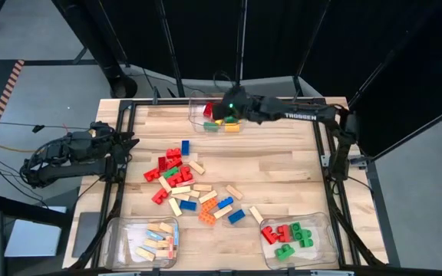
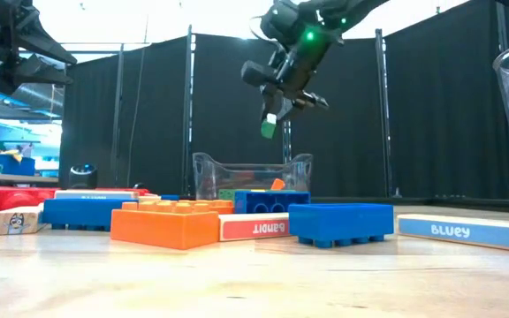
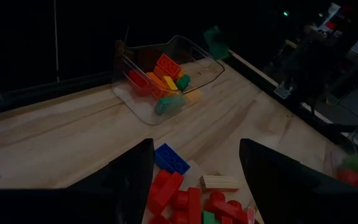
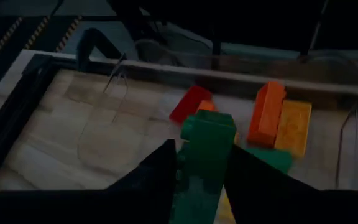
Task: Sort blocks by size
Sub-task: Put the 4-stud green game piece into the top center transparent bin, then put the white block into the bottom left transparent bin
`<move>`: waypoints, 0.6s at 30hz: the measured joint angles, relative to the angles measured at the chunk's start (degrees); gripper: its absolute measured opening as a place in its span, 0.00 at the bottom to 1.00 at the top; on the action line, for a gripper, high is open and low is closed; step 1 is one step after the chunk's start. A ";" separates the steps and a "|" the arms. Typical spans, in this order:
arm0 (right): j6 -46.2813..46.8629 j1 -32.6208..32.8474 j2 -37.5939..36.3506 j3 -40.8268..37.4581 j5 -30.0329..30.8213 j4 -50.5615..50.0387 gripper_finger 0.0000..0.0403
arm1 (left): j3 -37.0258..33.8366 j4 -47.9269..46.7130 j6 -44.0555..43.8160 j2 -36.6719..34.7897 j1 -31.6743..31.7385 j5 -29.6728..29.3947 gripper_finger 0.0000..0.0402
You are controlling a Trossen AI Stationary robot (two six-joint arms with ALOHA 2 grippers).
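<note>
My right gripper (image 1: pixel 231 109) is over the clear far bin (image 1: pixel 198 103), opening to let go of a green studded brick (image 4: pixel 205 146), which also shows in the low view (image 2: pixel 269 129). The bin holds red, orange, yellow and green bricks (image 4: pixel 269 115). A pile of coloured bricks and tan wooden bars (image 1: pixel 194 188) lies on the middle of the table. My left gripper (image 3: pixel 194 180) is open and empty at the table's left edge (image 1: pixel 129 142), just left of the pile. My right gripper is letting go of the green brick between its two fingers. The fingers (image 2: pixel 281 99) slant down from the table's right. The brick sticks out below the fingertips, lifted clear above the far bin.
A clear bin with tan wooden bars (image 1: pixel 148 241) stands at the near left corner. A clear bin with red and green bricks (image 1: pixel 291 236) stands at the near right. Bare wood (image 1: pixel 282 165) lies between the pile and the right edge.
</note>
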 joint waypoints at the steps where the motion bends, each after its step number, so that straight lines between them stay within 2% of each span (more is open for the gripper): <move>1: -1.04 -0.75 0.00 0.00 -0.78 0.43 0.38 | 0.00 0.00 0.00 0.00 0.00 0.00 0.61; 7: -2.31 -4.00 0.00 0.02 -1.58 0.47 0.51 | 0.00 0.00 0.00 -0.01 0.02 0.01 0.61; 9: -1.60 -4.71 0.00 0.02 -4.74 0.70 0.53 | 0.00 0.00 0.00 0.00 0.02 -0.01 0.61; 11: -3.19 -4.68 0.00 0.00 -11.04 1.45 0.53 | 0.00 0.00 0.00 -0.02 0.02 0.01 0.61; 15: -8.03 0.38 -0.04 0.02 -22.59 -1.15 0.53 | 0.00 0.02 0.00 -0.02 0.01 0.01 0.61; 18: -12.18 7.61 -0.04 0.02 -24.65 -7.88 0.52 | 0.00 0.01 0.00 -0.02 0.00 0.00 0.61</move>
